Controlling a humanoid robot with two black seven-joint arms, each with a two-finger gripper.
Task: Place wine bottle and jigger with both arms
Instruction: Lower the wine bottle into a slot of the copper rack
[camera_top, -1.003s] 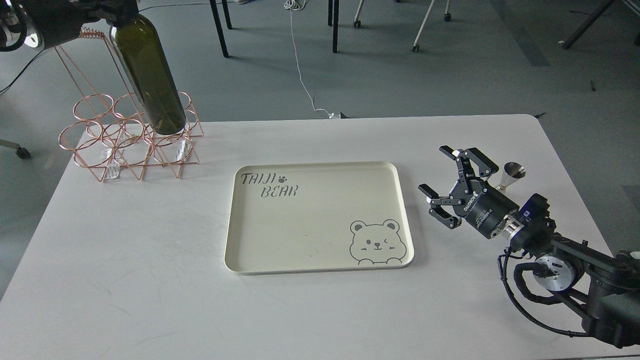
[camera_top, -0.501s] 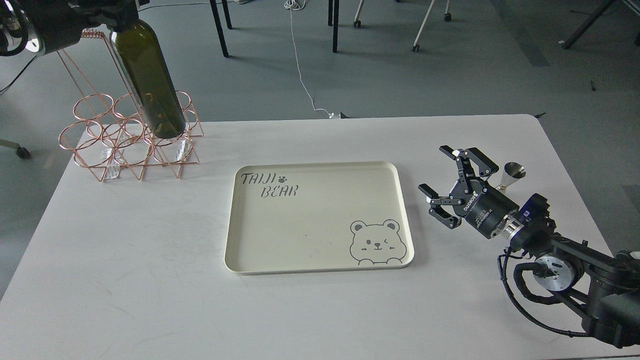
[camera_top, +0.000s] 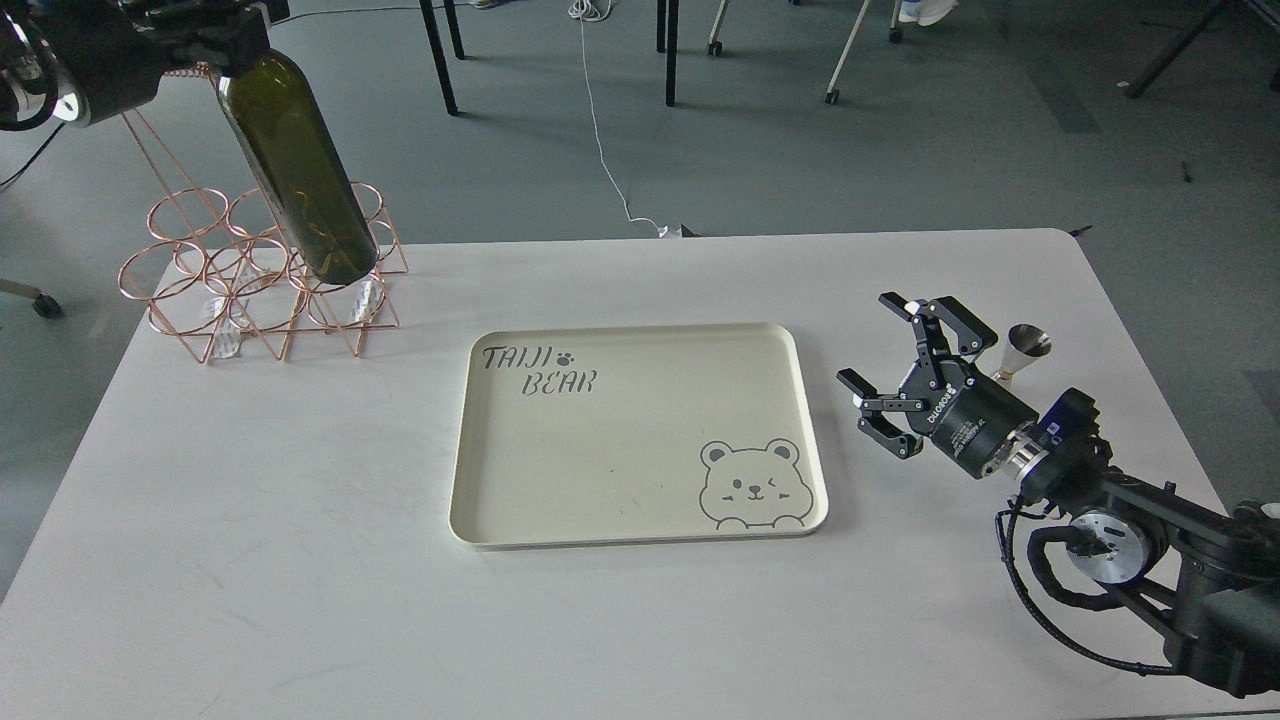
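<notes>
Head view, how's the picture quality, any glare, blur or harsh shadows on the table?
Head view: light is soft and even; the cream tray throws only a thin shadow on the white table; everything on the table is sharp; small window reflections glint on the wine bottle and the jigger; the left gripper is dark and cropped at the frame's top.

The cream tray (camera_top: 640, 520) bears the words "TAIJI BEAR" with a paw print at its far left corner. White lettering on the right gripper (camera_top: 880, 365) body is too small to read surely.
</notes>
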